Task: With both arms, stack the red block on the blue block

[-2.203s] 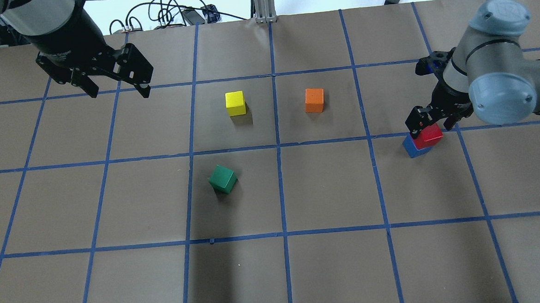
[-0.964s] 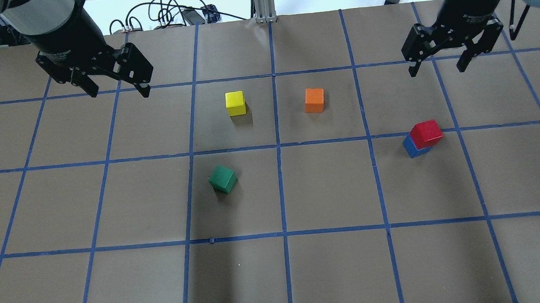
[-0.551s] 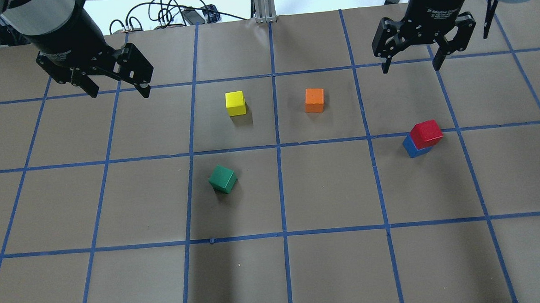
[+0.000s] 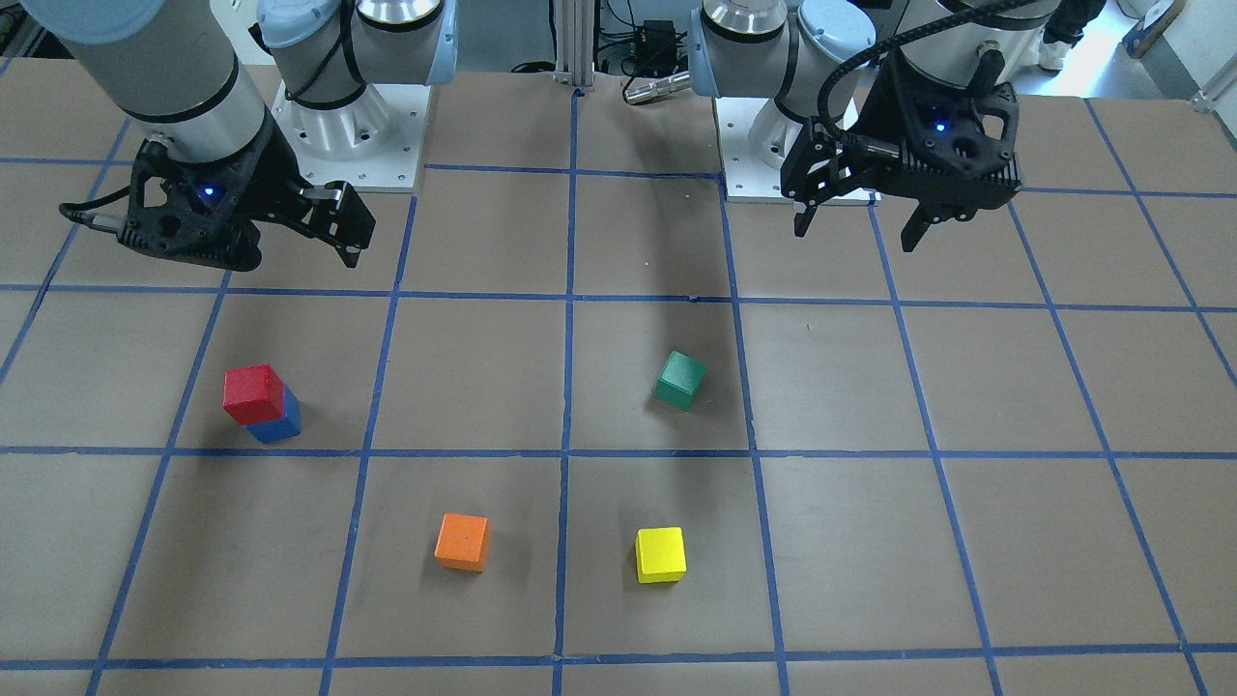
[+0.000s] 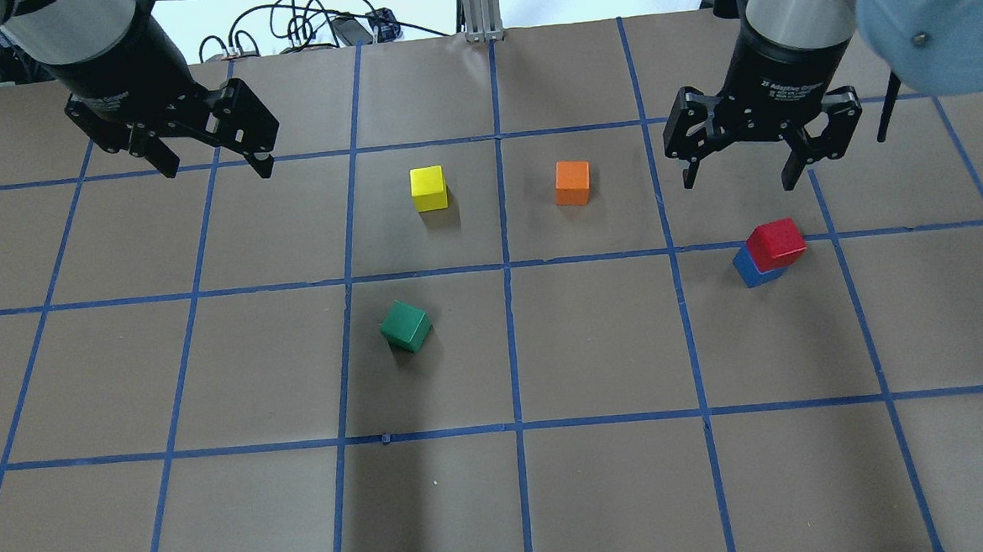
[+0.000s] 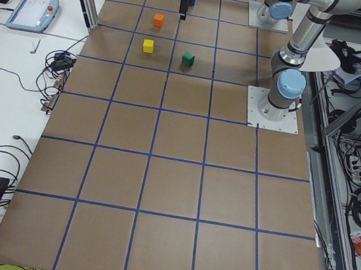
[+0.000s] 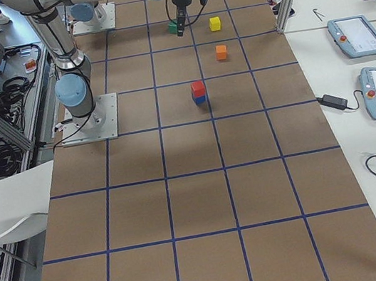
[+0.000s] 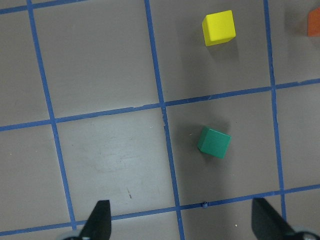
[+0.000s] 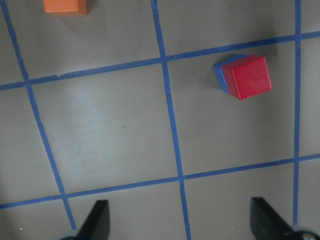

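Observation:
The red block (image 5: 777,242) sits on top of the blue block (image 5: 749,269) at the table's right side; the stack also shows in the front-facing view (image 4: 253,392) and in the right wrist view (image 9: 248,77). My right gripper (image 5: 737,177) is open and empty, raised above the table and behind the stack. My left gripper (image 5: 216,166) is open and empty, raised at the far left. Both show in the front-facing view, the right one (image 4: 333,237) and the left one (image 4: 856,232).
A yellow cube (image 5: 428,188), an orange cube (image 5: 572,183) and a dark green cube (image 5: 405,326) stand apart near the table's middle. Cables and a metal post (image 5: 479,6) lie beyond the far edge.
My right gripper let go of the red block, rose, swung to the far edge, then came back toward the stack. The red block stays on the blue block. The left arm has not moved.

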Available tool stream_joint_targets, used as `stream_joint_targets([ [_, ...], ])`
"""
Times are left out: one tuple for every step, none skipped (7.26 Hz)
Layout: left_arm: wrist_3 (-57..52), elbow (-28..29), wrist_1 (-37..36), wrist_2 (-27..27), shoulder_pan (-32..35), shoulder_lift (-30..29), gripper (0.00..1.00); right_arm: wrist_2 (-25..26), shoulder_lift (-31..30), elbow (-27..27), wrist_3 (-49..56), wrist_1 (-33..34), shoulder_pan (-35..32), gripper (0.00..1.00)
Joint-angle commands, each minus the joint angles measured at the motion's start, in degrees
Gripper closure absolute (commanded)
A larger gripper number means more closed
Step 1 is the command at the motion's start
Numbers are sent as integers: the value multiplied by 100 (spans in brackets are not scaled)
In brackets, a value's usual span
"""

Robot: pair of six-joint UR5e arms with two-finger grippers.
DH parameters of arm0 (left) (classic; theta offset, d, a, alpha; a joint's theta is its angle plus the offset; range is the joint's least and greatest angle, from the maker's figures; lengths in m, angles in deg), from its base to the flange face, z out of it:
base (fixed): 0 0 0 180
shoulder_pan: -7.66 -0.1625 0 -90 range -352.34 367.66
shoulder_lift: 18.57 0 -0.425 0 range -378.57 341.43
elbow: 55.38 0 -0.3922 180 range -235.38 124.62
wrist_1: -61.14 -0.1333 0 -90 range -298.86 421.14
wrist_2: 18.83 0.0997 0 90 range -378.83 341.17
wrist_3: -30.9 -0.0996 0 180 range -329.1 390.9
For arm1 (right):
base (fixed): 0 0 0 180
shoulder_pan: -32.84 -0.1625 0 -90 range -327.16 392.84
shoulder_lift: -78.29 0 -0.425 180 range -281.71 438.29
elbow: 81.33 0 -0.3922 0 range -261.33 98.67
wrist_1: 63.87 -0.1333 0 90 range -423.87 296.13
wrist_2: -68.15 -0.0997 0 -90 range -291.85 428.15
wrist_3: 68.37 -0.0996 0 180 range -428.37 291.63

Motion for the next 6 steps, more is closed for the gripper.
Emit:
stream_joint_targets([
  [0,-7,0,0,0,3,0,-19,-98,-30,16,111,5,0],
  [0,10,0,0,-9,-6,0,-29,-106,153,16,103,5,0],
  [0,2,0,0,-9,3,0,-29,-89,198,16,94,5,0],
  [0,1,0,0,0,-6,0,41,-98,182,16,50,5,0],
  [0,-7,0,0,0,-6,0,50,-98,181,16,41,5,0],
  [0,10,0,0,0,-6,0,42,-98,199,16,59,5,0],
])
